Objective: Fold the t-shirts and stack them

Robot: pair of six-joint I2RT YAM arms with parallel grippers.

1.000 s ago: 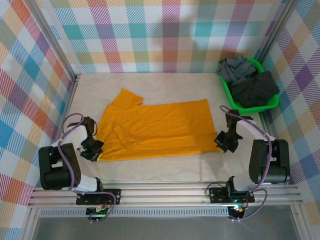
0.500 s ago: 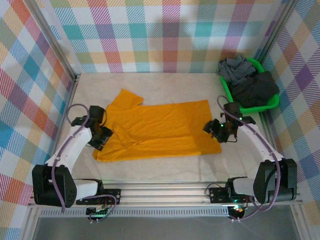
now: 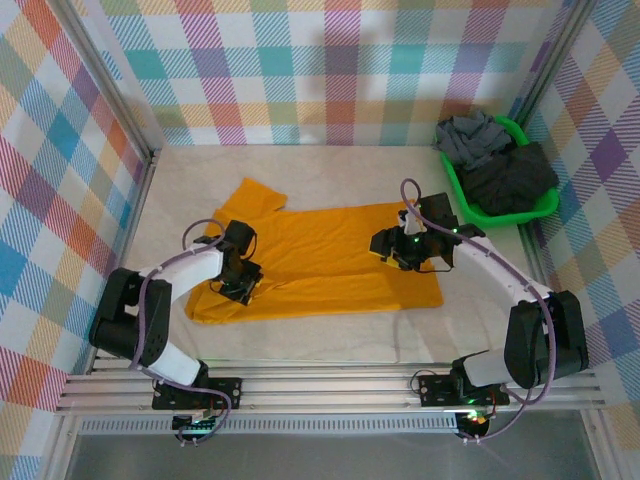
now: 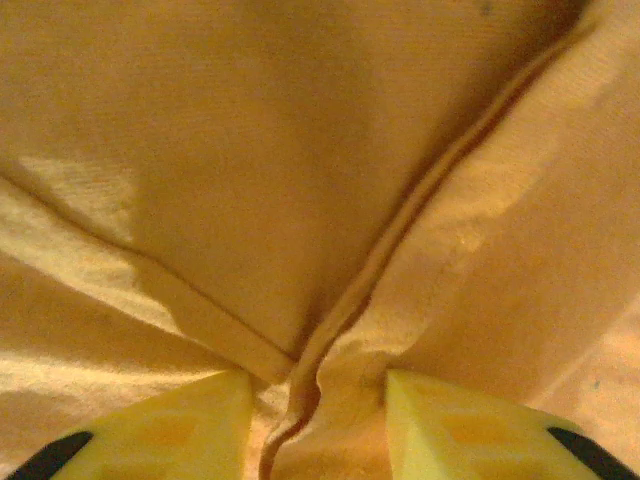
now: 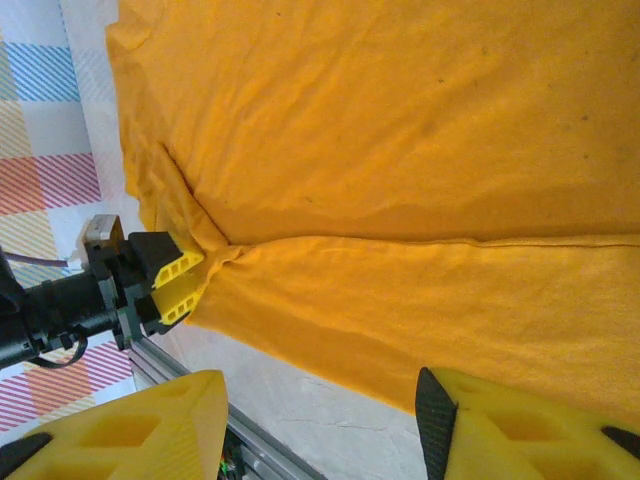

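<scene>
Left gripper (image 3: pixel 246 280) sits low on the sleeve end of the orange t-shirt (image 3: pixel 320 250), seen from above, and the right gripper (image 3: pixel 380 244) is over the shirt near the other end. The shirt lies flat on the table (image 3: pixel 300 175), its long side going left to right, so each arm is nearest its own end. The green basket (image 3: pixel 500 216) with the grey t-shirt (image 3: pixel 468 135) and dark t-shirt (image 3: pixel 515 178) is well off to the far right, not in the way. From the left wrist, yellow fingers (image 4: pixel 190 425) stand on both sides of a raised ridge of cloth; I cannot tell if they squeeze it. From the right wrist, the right gripper (image 5: pixel 315 430) is part open and holds nothing, with the shirt spread ahead.
</scene>
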